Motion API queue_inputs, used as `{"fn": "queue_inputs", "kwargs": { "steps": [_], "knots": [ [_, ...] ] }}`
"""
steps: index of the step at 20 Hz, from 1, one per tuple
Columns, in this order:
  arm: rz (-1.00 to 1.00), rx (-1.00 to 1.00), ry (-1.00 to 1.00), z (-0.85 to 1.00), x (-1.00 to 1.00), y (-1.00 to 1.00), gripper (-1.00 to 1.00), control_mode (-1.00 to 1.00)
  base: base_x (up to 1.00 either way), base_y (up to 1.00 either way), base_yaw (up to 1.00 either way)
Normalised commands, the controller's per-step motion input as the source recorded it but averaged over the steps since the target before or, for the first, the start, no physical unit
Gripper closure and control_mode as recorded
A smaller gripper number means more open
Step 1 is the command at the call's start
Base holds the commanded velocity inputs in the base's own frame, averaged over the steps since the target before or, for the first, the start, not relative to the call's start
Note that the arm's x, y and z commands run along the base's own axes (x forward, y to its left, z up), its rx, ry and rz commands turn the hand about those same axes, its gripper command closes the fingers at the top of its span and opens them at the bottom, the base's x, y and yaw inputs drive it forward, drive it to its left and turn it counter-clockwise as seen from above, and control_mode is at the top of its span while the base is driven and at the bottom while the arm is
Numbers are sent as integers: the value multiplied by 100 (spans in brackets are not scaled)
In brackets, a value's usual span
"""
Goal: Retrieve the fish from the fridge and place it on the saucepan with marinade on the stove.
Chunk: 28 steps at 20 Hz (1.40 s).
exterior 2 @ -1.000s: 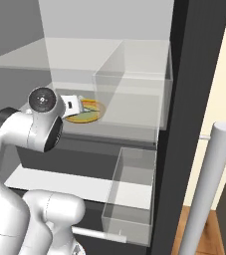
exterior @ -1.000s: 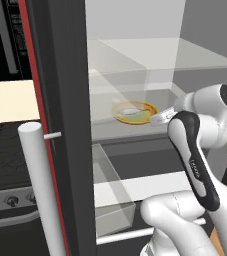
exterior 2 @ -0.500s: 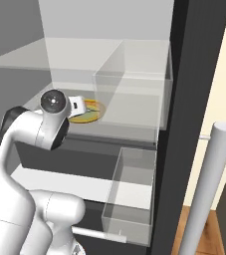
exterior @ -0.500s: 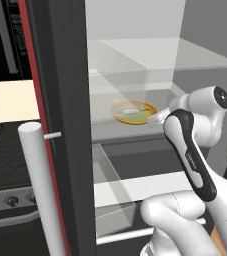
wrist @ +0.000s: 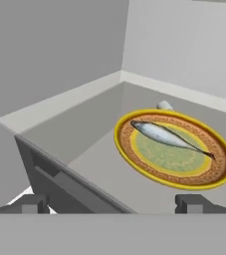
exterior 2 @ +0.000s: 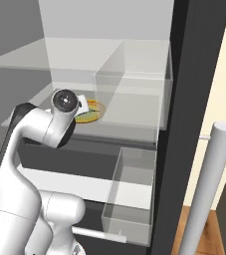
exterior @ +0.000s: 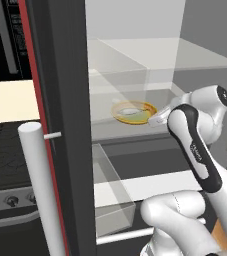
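- Fish [wrist: 167,136] lies across the yellow-rimmed plate [wrist: 219,172] on the fridge [exterior: 65,125] shelf — slender, so a shallow pinch may slip
- Gripper [wrist: 112,203] short of the plate, jaws spread and empty — descending low risks striking the shelf edge

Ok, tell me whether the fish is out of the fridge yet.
Not yet. The fish lies flat on the yellow-rimmed plate on a shelf inside the open fridge, with the open gripper short of the plate.
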Motion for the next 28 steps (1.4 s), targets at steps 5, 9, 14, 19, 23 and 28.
{"fn": "queue_inputs", "kwargs": {
  "steps": [5,9,14,19,23,28],
  "knots": [
    [8,0,0,-6,15,3,-100,-100,0,0,0],
    [8,0,0,-8,16,5,-100,-100,0,0,0],
    [8,0,-1,-12,11,2,-100,-100,0,0,0],
    [7,0,-4,-4,4,0,-100,-100,0,0,0],
    [5,0,-7,-1,3,0,-100,-100,0,0,0],
    [4,0,-3,0,2,4,-100,-100,0,0,0]
  ]
}}
